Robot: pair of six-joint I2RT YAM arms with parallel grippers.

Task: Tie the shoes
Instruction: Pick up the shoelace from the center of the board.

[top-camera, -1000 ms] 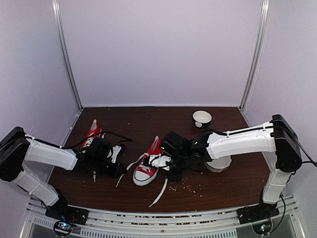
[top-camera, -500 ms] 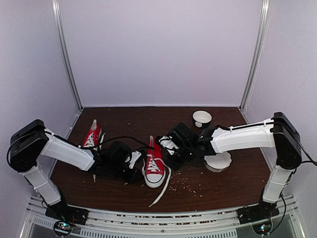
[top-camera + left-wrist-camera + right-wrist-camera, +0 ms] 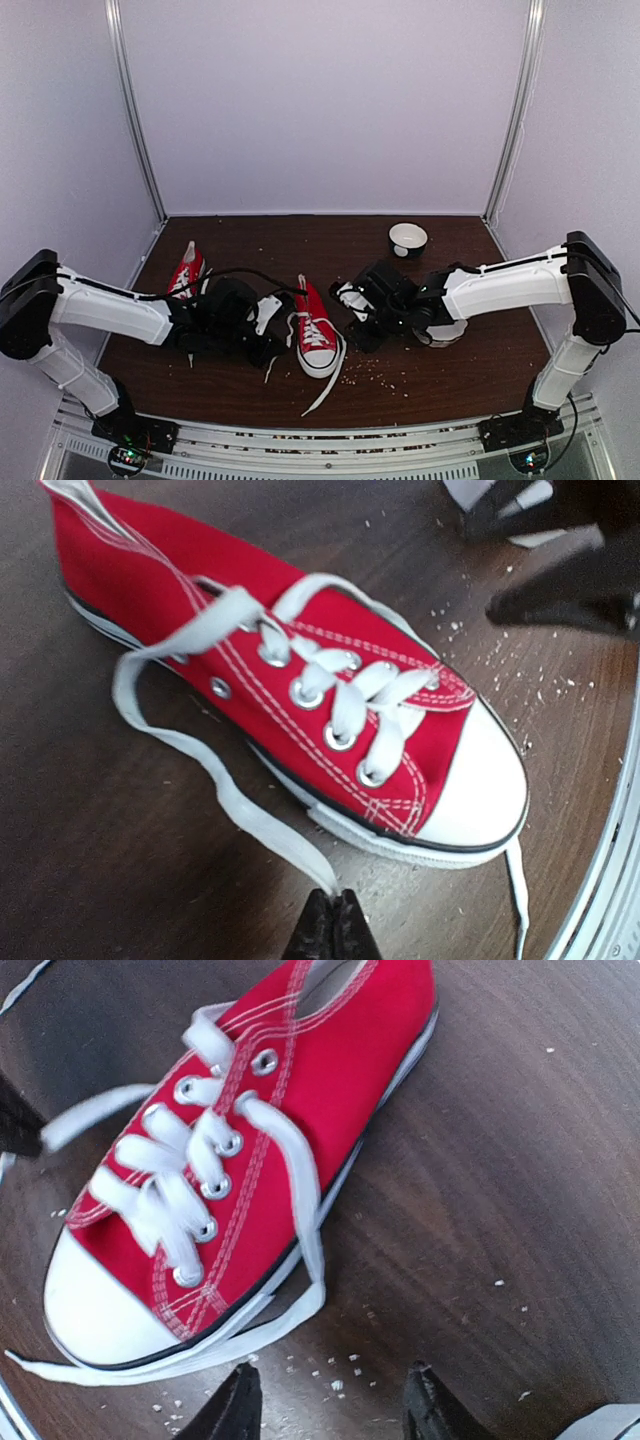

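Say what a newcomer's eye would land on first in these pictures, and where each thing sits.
An untied red sneaker sits in the middle, toe toward the arms, its white lace trailing. The left gripper is shut on that lace; the right gripper stands open on the shoe's other side. A second red sneaker sits far left, a white bowl at the back right.

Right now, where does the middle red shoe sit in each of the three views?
Top external: middle shoe at table centre between the arms, toe toward the near edge.
Left wrist: middle shoe fills the frame, toe lower right, a lace pinched in the left fingers.
Right wrist: middle shoe upper left, toe lower left.
Shared landmark: its white toe cap.
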